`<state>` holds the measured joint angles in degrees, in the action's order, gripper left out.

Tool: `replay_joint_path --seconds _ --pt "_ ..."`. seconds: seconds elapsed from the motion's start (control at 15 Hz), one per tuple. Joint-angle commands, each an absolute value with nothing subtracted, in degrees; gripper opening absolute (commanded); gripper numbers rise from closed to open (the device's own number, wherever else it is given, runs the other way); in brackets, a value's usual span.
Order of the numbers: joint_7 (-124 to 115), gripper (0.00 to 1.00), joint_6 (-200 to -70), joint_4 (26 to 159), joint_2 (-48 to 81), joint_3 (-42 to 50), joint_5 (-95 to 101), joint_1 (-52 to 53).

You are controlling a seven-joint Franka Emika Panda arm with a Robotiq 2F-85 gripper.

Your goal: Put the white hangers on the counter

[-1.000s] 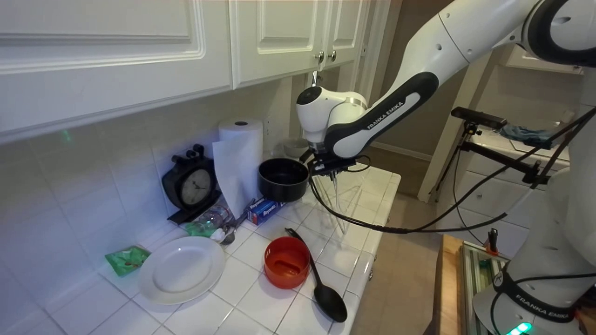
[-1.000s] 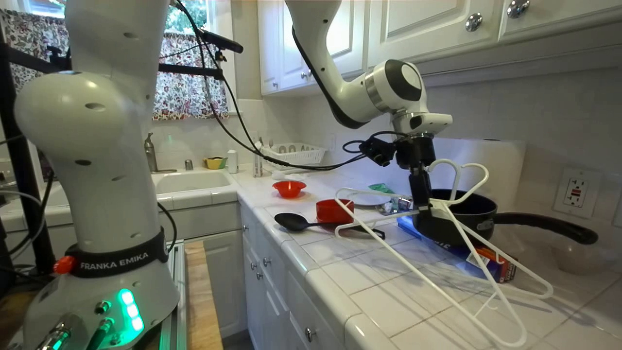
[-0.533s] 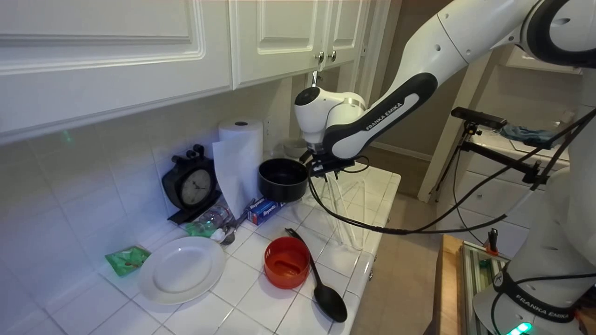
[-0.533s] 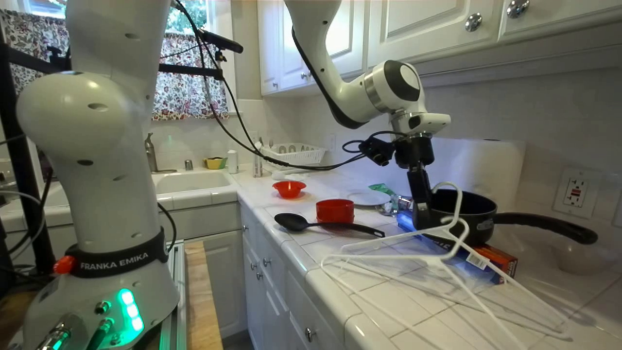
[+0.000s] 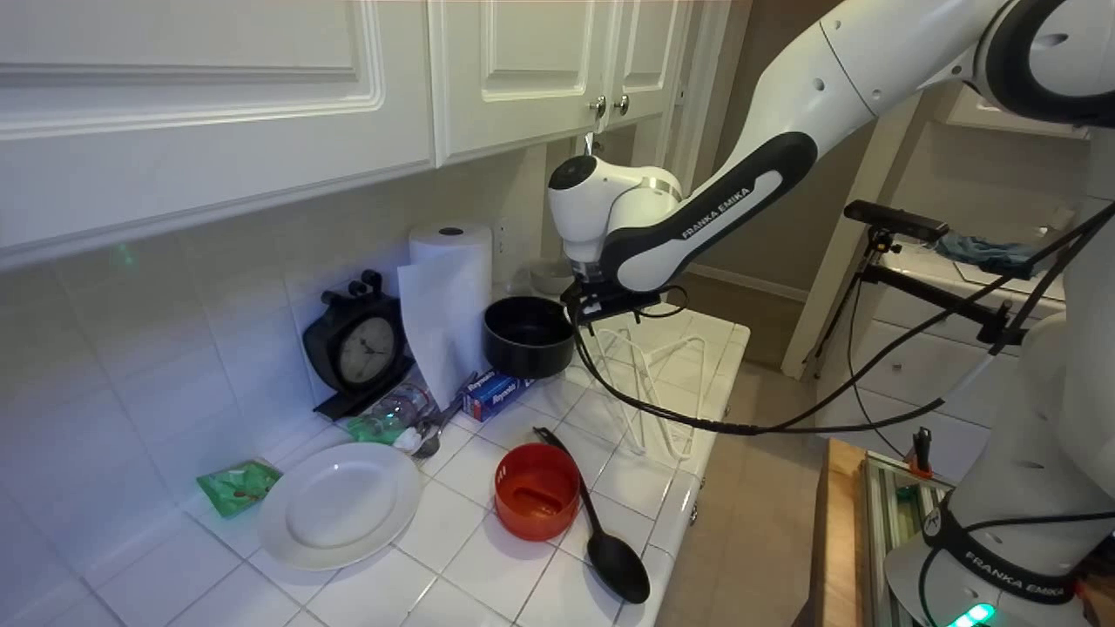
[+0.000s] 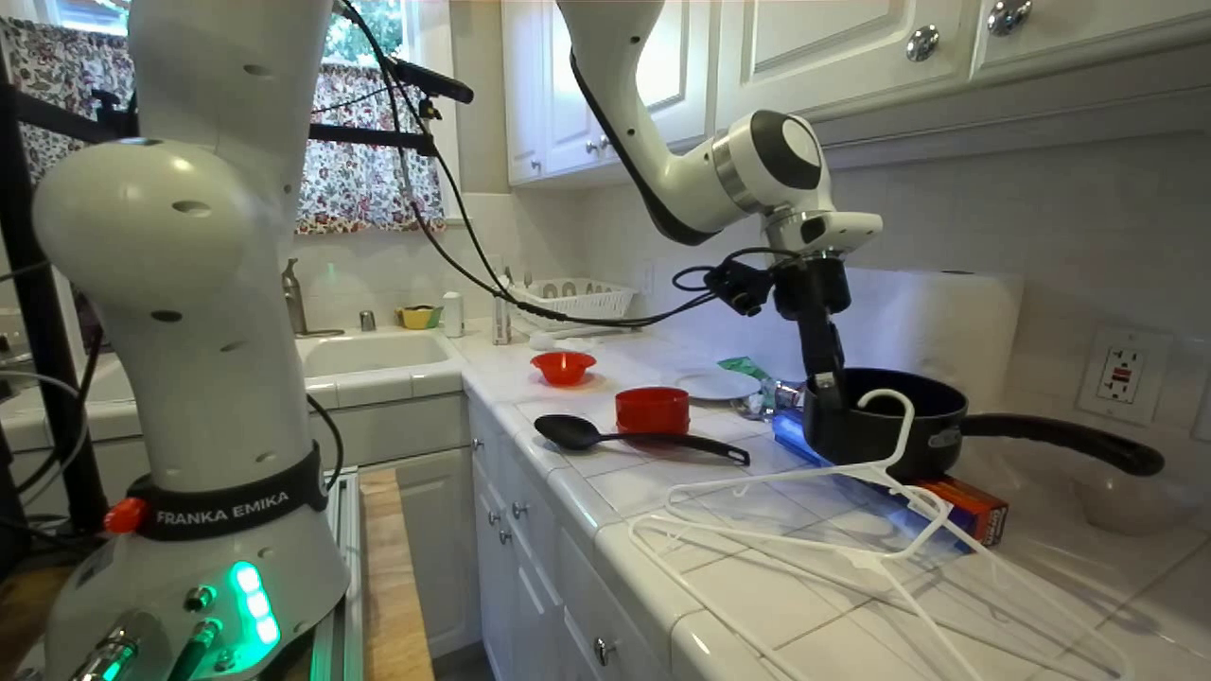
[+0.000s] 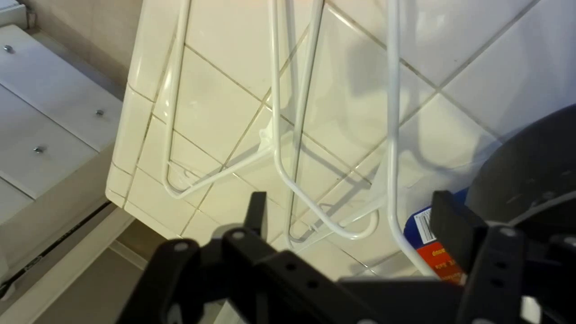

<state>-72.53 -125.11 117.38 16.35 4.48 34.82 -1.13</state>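
Our Robotiq gripper [image 7: 351, 202] stands near the hooks of the white clothes hangers [image 6: 870, 560], jaws spread wide, holding none of them. They rest loose and overlapping on the tiled counter [image 7: 220, 99], close to the black saucepan [image 5: 527, 353]; whether a hook touches it, we can't tell. We judge them light, springy plastic, slick enough to swivel in a grip; to lift one, we would pinch its neck, just below the hook.

I've got the arm [image 5: 723, 207] sloping from 2 o'clock toward centre in an exterior view, wrist [image 5: 591, 209] bent down. Gripper [image 7: 353, 217] points roughly at 6, jaws well apart; fingertips [image 7: 257, 211] at 7 and 4 o'clock, wrist view. Base [image 6: 194, 582] at 8 in an exterior view.
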Motion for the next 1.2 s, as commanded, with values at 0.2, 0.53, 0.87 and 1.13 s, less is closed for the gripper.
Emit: replay_joint_path --seconds 0.2,0.53,0.87,1.13 --pt "-67.93 1.0 -124.28 116.36 16.85 5.18 33.37 -0.32" --pt "-63.87 1.0 -126.1 117.79 16.89 5.29 35.34 0.23" --pt "-65.68 1.0 -126.74 119.28 17.59 5.68 37.38 1.78" --pt "-65.39 1.0 -126.88 119.23 19.07 5.99 37.04 2.14"
